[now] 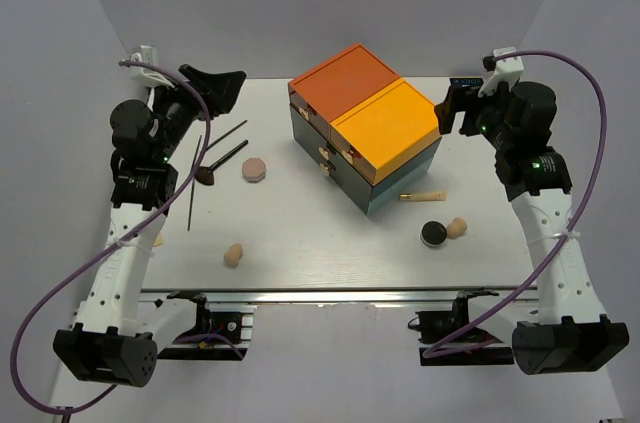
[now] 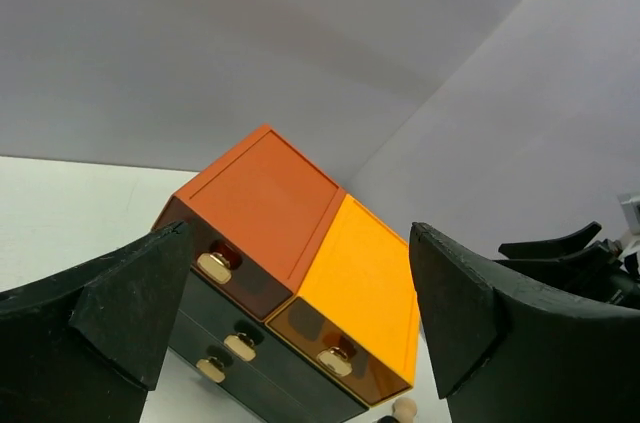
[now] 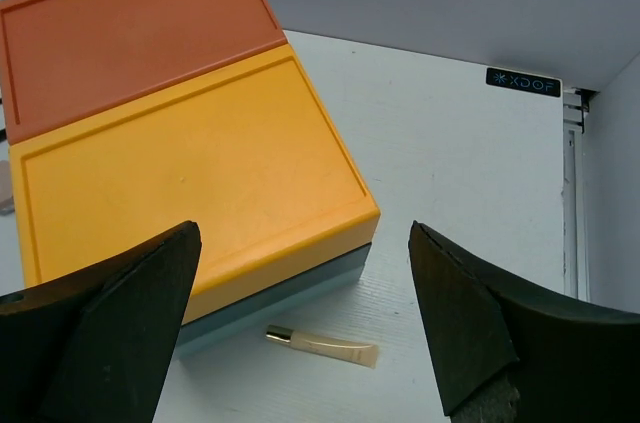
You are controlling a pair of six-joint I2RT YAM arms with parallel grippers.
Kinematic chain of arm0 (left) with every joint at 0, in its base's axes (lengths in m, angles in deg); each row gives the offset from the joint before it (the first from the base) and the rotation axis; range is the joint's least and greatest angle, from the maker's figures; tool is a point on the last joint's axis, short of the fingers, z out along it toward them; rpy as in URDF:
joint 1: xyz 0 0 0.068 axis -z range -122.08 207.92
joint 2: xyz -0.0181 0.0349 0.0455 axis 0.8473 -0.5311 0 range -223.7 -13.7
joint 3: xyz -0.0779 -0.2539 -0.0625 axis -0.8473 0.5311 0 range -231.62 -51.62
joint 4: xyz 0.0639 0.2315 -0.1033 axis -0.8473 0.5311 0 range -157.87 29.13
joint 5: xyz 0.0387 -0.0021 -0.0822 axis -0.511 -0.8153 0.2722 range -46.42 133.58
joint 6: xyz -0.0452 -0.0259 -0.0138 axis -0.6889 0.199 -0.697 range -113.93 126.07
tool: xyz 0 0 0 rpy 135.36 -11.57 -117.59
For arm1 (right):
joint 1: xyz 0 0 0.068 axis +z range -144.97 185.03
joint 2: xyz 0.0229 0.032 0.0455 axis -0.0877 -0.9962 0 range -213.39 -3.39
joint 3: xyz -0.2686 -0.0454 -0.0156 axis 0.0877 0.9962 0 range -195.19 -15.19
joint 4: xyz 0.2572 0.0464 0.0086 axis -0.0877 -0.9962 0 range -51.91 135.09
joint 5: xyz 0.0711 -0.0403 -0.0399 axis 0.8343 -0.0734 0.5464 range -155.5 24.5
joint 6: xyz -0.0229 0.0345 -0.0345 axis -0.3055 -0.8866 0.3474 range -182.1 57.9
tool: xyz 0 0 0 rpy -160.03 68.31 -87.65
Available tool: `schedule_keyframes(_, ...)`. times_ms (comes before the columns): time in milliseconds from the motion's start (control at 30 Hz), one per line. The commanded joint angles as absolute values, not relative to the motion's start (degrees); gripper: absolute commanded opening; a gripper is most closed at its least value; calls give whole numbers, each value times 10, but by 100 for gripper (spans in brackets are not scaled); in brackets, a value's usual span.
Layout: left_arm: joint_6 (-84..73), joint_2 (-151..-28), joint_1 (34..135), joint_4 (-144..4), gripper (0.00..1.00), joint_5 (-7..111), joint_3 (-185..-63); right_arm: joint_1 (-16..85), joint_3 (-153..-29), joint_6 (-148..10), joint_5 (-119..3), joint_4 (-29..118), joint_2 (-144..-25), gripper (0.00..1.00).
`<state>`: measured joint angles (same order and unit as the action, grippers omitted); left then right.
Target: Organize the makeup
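While the left gripper (image 1: 215, 83) and right gripper (image 1: 452, 111) both hang wide open and empty, the beige gold-tipped tube (image 1: 423, 197) lies crosswise on the worktop (image 1: 300, 243) just beside the drawer box (image 1: 365, 123), far nearer the right gripper.

Left pincer (image 1: 222, 88) and right pincer (image 1: 452, 103) hover, jaws spread.

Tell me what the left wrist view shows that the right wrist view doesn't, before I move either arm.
Only the left wrist view: the front of the drawer box, with its drawers and gold knobs, and a small beige piece at the bottom edge. Only the right wrist view: the beige gold-tipped tube lying on the table beside the box's yellow end. Both: the box's orange and yellow tops, framed by open fingers of the left gripper and the right gripper.
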<state>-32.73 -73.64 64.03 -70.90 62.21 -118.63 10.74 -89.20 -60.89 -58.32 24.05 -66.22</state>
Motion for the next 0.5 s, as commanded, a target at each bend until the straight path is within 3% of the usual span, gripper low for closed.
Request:
schedule_keyframes(0, -313, -743, 641, -697, 98, 627, -1192, 108, -888, -597, -582, 257, -661, 90)
schedule_keyframes(67, -288, -747, 641, -662, 88, 604, -1193, 108, -879, -533, -531, 269, -651, 89)
schedule_keyframes(100, -279, -750, 641, -652, 76, 596, -1192, 108, -872, -497, -457, 267, -645, 89)
schedule_keyframes(133, -258, -753, 641, -626, 36, 569, -1191, 108, -856, -447, -419, 269, -632, 89)
schedule_keyframes(167, -250, -756, 641, -611, 17, 552, -1190, 108, -845, -423, -339, 269, -625, 89)
schedule_keyframes(200, -241, -759, 641, -595, 3, 534, -1190, 109, -835, -398, -304, 267, -619, 89)
schedule_keyframes(233, -213, -766, 640, -571, 0, 512, -1185, 112, -821, -373, -256, 256, -614, 89)
schedule_keyframes(300, -187, -777, 640, -560, 0, 511, -1173, 114, -816, -332, -206, 228, -616, 89)
schedule_keyframes(333, -175, -794, 640, -553, 5, 517, -1160, 115, -811, -344, -199, 229, -623, 89)
schedule_keyframes(367, -168, -807, 640, -550, 34, 528, -1154, 119, -813, -347, -169, 224, -629, 89)
schedule_keyframes(400, -157, -821, 640, -549, 54, 538, -1148, 124, -815, -347, -156, 215, -638, 90)
schedule_keyframes(433, -158, -854, 640, -556, 66, 548, -1137, 140, -826, -348, -151, 195, -659, 90)
schedule_keyframes(467, -166, -873, 639, -565, 71, 580, -1130, 149, -829, -369, -166, 195, -669, 86)
